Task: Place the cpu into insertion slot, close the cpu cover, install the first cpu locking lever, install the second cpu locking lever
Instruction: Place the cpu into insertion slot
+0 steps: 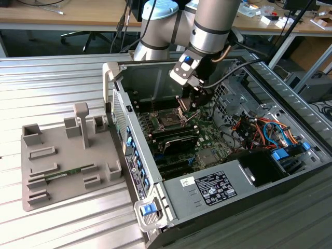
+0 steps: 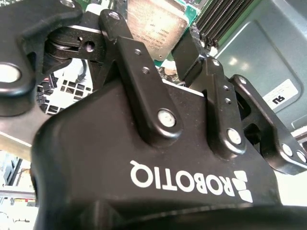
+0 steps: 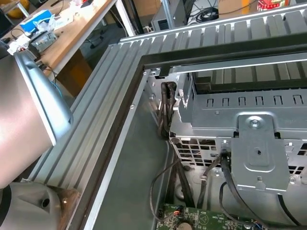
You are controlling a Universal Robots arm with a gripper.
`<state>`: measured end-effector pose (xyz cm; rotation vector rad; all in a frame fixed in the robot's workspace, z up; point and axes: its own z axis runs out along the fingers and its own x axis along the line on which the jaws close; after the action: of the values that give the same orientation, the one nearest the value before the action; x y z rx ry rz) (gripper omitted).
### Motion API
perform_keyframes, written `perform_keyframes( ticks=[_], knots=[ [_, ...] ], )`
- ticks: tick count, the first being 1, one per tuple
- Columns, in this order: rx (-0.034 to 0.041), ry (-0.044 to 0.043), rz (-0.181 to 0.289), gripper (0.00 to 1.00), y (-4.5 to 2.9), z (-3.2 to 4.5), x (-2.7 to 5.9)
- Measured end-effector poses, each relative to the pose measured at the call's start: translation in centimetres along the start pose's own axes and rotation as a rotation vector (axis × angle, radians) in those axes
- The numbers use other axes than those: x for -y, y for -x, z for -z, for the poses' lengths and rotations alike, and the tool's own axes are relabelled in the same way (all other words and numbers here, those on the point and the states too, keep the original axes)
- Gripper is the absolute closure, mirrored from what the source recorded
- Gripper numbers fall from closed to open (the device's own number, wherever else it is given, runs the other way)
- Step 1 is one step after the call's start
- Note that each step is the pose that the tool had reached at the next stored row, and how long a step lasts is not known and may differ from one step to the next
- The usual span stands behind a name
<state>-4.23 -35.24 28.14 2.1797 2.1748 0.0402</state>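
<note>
Jaws are seen closed on the cpu (image 2: 154,26) in the second wrist view. Its silver-grey top is framed between the two black fingers (image 2: 139,72), with its edges met by their inner faces. Beyond it, a strip of the green circuit board (image 2: 191,14) and the long memory slots (image 2: 225,19) are shown.

In the exterior view the arm (image 1: 212,26) is extended down from twelve o'clock into the open computer case (image 1: 290,98), which is laid on its side on the ribbed metal counter (image 1: 52,93). The jaws are held above the board, near the insertion slot (image 1: 169,120), at about two o'clock from it and apart from it. The slot's square centre is shown dark inside its silver rim, so the cpu is not yet seated there.

At five o'clock from the slot a labelled power supply (image 1: 218,187) is set. At three o'clock a bundle of coloured cables (image 1: 259,127) is packed against the case wall. At nine o'clock from the case a grey fixture tray (image 1: 31,181) is laid on the counter just beside it, and a green memory stick (image 1: 65,174) is lodged in one of its grooves.

In the first wrist view the case's rim, a metal drive cage (image 3: 216,103) and black cables (image 3: 165,110) hung beside it are shown.
</note>
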Motion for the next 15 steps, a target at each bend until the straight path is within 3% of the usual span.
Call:
perform_keyframes(
  ticks=[15],
  knots=[
    [0.0019,-0.0008,-0.031,0.46,0.0,-0.04,0.0]
  ],
)
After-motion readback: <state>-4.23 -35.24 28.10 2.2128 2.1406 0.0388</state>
